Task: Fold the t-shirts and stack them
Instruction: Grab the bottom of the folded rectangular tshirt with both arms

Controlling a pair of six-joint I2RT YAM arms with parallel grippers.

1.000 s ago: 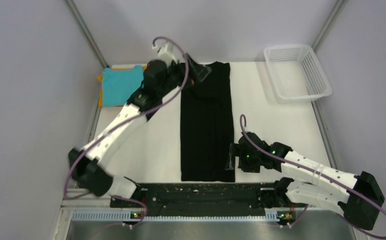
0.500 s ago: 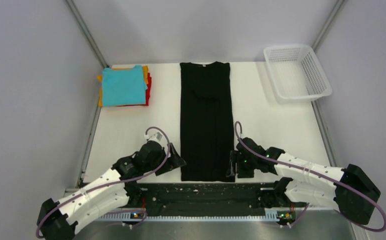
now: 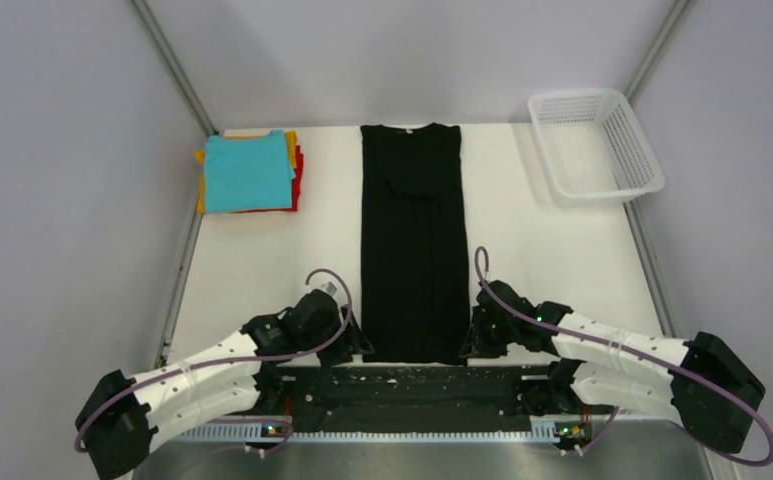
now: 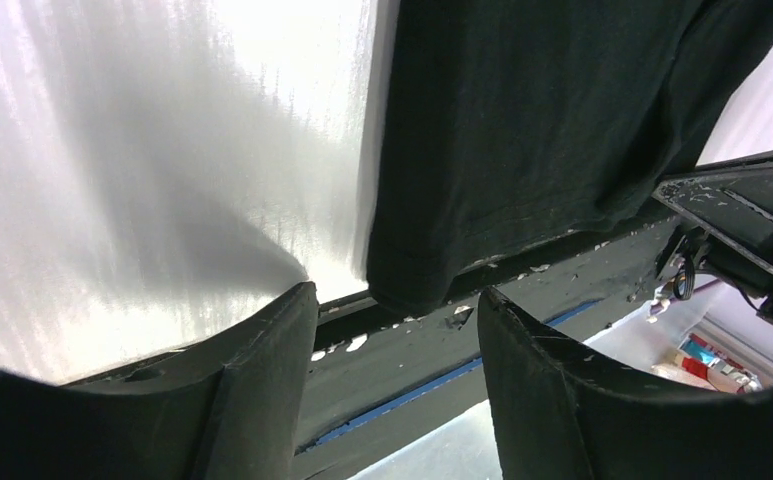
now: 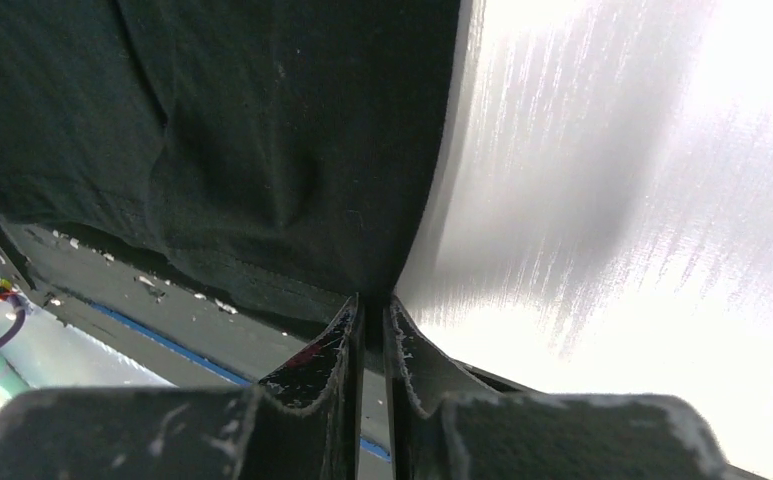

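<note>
Long, narrow, flat black t-shirt (image 3: 412, 240)

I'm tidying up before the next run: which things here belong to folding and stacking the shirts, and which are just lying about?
For the job: black shirt, pile of folded shirts.
Lying about: white basket.

White table (image 3: 262, 270), pale lilac walls (image 3: 412, 50), metal corner posts (image 3: 167, 60), soft even light
</note>
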